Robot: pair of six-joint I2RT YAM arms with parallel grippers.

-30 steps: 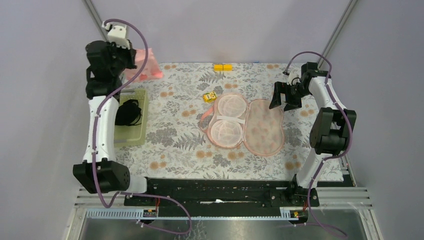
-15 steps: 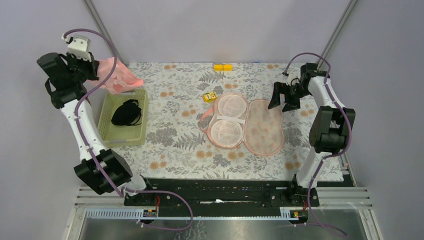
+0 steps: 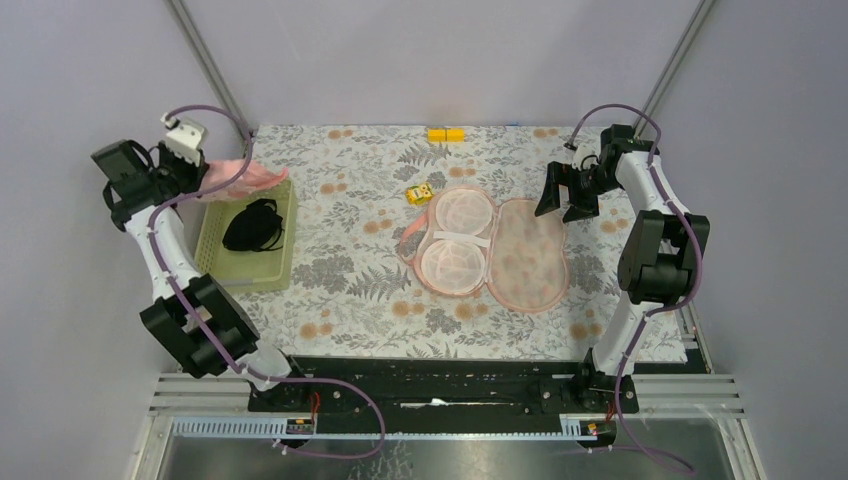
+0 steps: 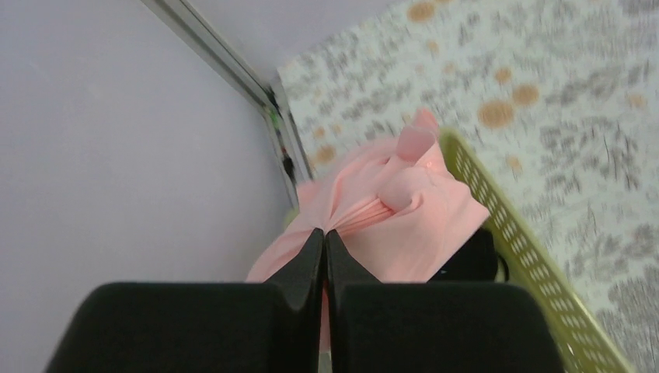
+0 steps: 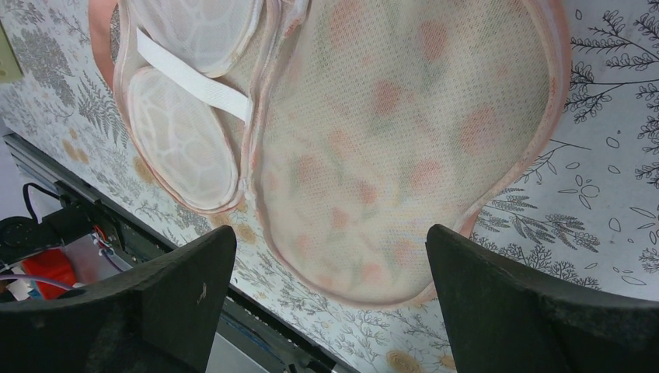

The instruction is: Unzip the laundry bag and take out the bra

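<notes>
The laundry bag [image 3: 495,250] lies unzipped and spread flat on the tabletop [image 3: 350,290], a little right of the middle. Its left half shows two round white mesh cups crossed by a white strap. Its right half shows the pale lining with the printed motifs faintly visible through it. From the right wrist camera the bag [image 5: 404,140] fills most of the view, with the pink rim running round both halves.

The bra [image 3: 248,177] is out of the bag, at the far left of the scene. The left arm [image 3: 165,250] reaches back to that corner, and the left jaws are pressed together, pinching a gathered fold of the bra [image 4: 388,210]. The fabric hangs over the far end of the green basket [image 3: 216,262], above a black garment [image 3: 255,225] lying inside it. I cannot tell whether the bra touches the basket rim [image 4: 536,272].

The right arm [image 3: 655,240] holds the right jaws above the far right end of the bag. They are spread wide, with nothing between them.

A small yellow box [image 3: 419,194] sits just beside the bag's far left edge. A yellow block [image 3: 446,134] lies at the far edge of the tabletop.
</notes>
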